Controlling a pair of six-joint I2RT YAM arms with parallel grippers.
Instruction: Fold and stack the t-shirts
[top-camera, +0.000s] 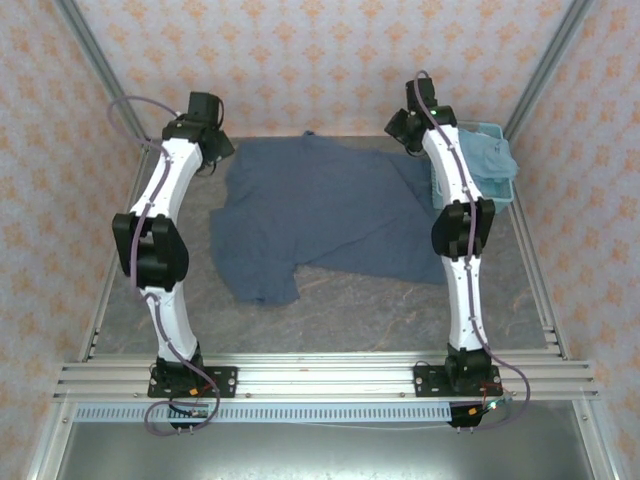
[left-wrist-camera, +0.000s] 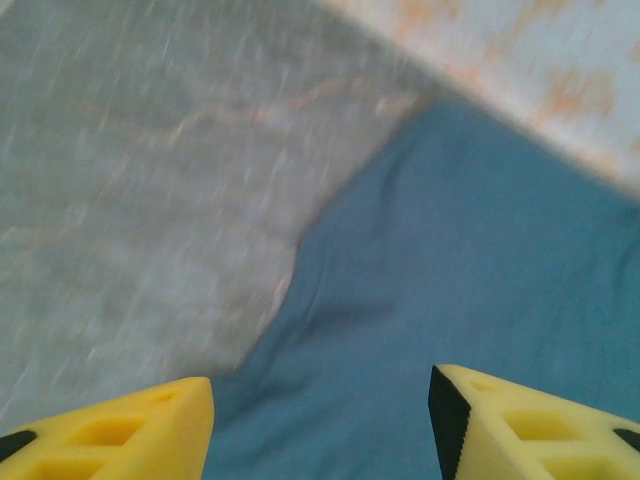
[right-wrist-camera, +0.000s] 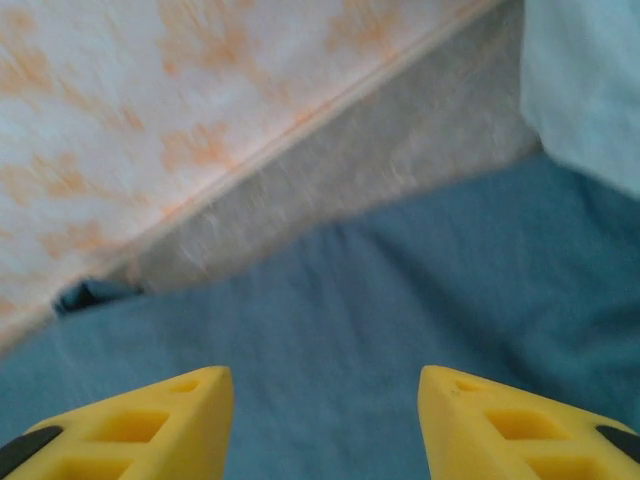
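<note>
A large dark slate-blue t-shirt (top-camera: 320, 210) lies spread out on the grey table, one sleeve pointing toward the near left. My left gripper (top-camera: 213, 158) hovers over the shirt's far left edge. In the left wrist view its yellow fingers (left-wrist-camera: 150, 430) stand apart, so the gripper (left-wrist-camera: 320, 385) is open, with only the cloth (left-wrist-camera: 450, 270) beneath. My right gripper (top-camera: 403, 132) is over the far right corner and also open (right-wrist-camera: 325, 375) above the fabric (right-wrist-camera: 330, 300). A pale sky-blue t-shirt (top-camera: 492, 150) lies bunched in the basket.
The light blue slatted basket (top-camera: 500, 196) stands at the far right, beside the right arm. A pale blue shape (right-wrist-camera: 585, 90) shows at the right wrist view's upper right. Patterned walls close in the back and sides. Bare table (top-camera: 360, 310) lies in front of the shirt.
</note>
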